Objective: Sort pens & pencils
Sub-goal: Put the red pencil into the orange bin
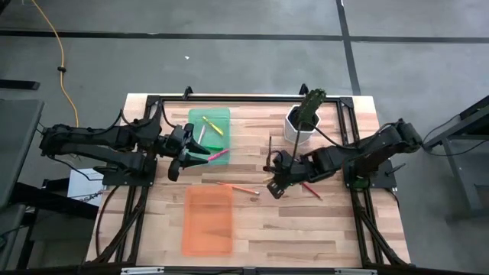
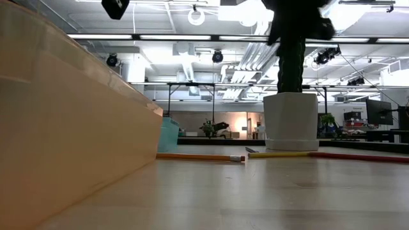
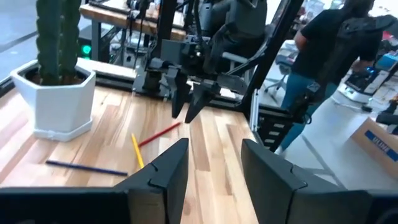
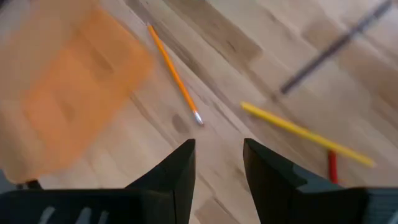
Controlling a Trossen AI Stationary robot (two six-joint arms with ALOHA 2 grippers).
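The green tray [image 1: 208,130] holds a yellow pen [image 1: 214,126], a whitish pen [image 1: 201,134] and a green one. The magenta pen [image 1: 218,155] also lies in the tray, by its near edge. My left gripper [image 1: 195,152] hovers open just left of that pen, with nothing between its fingers [image 3: 168,171]. My right gripper [image 1: 275,186] [image 4: 219,155] is open above the table's middle. Below it lie the orange pencil [image 4: 174,74] [image 1: 241,187], the yellow pencil [image 4: 305,134], the red pencil [image 1: 310,189] and the dark pencil [image 1: 270,145]. All pencils rest flat on the wood.
An orange tray [image 1: 208,220] sits at the near middle of the table. A white pot with a cactus [image 1: 302,122] stands at the far right, close to the dark pencil. A person [image 3: 323,56] stands in the room beyond the table.
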